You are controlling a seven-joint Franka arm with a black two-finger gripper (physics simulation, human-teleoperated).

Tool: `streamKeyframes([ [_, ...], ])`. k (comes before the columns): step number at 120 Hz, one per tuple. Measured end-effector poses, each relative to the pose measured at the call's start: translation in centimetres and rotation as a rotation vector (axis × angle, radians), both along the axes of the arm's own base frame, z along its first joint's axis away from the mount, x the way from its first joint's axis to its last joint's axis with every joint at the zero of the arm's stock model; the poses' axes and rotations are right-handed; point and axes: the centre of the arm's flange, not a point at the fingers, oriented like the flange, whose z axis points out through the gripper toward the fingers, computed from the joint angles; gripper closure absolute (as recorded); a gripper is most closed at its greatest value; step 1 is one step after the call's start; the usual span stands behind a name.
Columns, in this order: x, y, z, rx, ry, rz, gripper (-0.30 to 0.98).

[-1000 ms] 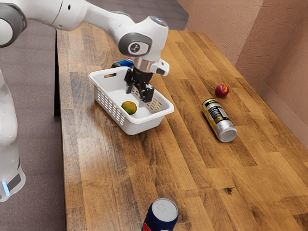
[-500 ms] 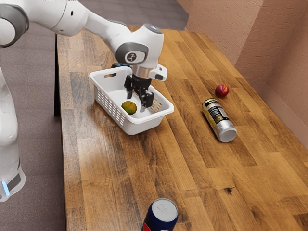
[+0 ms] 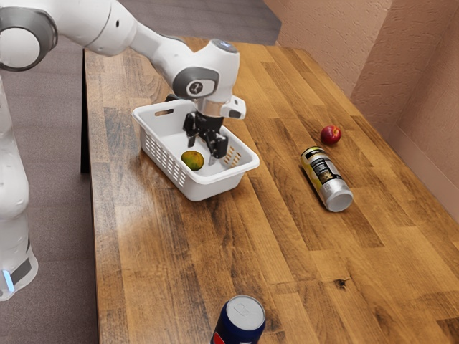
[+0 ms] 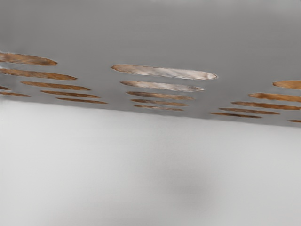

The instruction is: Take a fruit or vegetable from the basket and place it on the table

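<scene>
A black end effector (image 3: 201,149) hangs over a white basket (image 3: 209,191), its fingers spread wide with nothing between them, as a green-and-orange fruit (image 3: 192,160) lies inside, near the long slotted wall. The fruit looks firm and fairly light, its rounded skin apt to roll if pinched off-centre; a level hold across its widest part, with modest pressure, should suit it. The basket's walls and rim leave little room for the fingers on the near side (the wrist view looks onto slots and pale floor). Elsewhere on the wooden desk (image 3: 287,251), a red fruit (image 3: 330,135) sits beyond a fallen can (image 3: 326,179), and a blue can (image 3: 244,315) stands well apart.
</scene>
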Motion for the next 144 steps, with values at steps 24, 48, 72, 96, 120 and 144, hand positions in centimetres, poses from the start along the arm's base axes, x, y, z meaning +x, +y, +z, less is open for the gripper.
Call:
streamKeyframes([
  [24,0.3,-2.0,0.4,-0.004,-0.013,-0.031,0.00],
  [48,-0.3,-2.7,0.2,-0.015,-0.010,-0.032,0.00],
  [72,-0.5,-1.9,0.2,-0.013,-0.015,-0.016,0.00],
  [96,-0.8,-0.2,0.3,-0.007,-0.030,0.017,0.00],
  [120,-4.3,-1.2,2.2,0.001,-0.077,0.017,0.01],
  [144,-4.8,-2.3,1.2,-0.006,-0.064,0.001,0.01],
])
